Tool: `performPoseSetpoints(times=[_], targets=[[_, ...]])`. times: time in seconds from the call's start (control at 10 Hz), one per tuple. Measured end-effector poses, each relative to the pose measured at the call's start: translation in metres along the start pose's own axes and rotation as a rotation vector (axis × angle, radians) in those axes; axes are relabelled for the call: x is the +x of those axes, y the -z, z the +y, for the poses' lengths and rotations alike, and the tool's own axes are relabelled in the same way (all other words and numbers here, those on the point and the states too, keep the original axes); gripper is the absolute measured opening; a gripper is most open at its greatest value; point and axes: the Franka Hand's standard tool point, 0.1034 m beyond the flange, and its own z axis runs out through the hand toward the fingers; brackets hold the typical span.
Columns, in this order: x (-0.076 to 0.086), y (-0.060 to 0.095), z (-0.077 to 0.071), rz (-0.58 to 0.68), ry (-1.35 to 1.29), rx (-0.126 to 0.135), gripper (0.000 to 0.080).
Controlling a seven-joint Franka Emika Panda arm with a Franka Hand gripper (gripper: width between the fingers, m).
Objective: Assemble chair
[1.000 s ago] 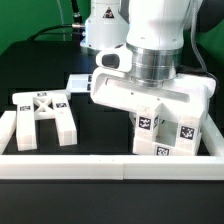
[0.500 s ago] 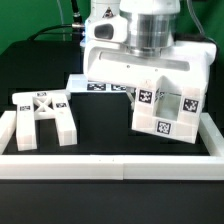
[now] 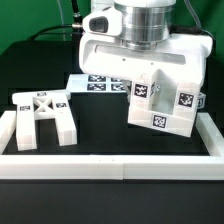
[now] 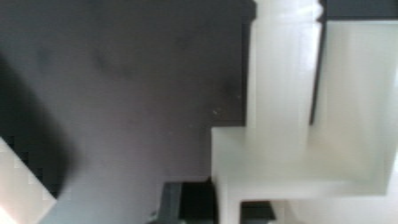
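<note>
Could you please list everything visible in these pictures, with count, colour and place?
chair piece: one, matte white block with black-and-white tags, held tilted above the table at the exterior view's right.
leg frame: one, white with a crossed brace, lying on the table at the exterior view's left.
marker board: one, flat white with tags, on the table at the back, partly hidden by the gripper.
border wall: one, low and white, along the table's near edge and sides.
table: one, black.
arm: one, glossy white, coming down from the top.
gripper: one, white, shut on the chair piece.
</note>
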Motion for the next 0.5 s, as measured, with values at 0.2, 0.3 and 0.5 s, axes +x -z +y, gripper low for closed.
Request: performPoseSetpoints(times=[0.2, 0.3, 0.5], targets=[[-0.003, 0.011, -0.001, -0.183, 0.103, -0.036, 0.0035], [0.000, 0.020, -0.003, -0.249, 0.173, -0.037, 0.0035], [0.002, 0.026, 0.002, -0.384, 0.155, -0.051, 0.0035]])
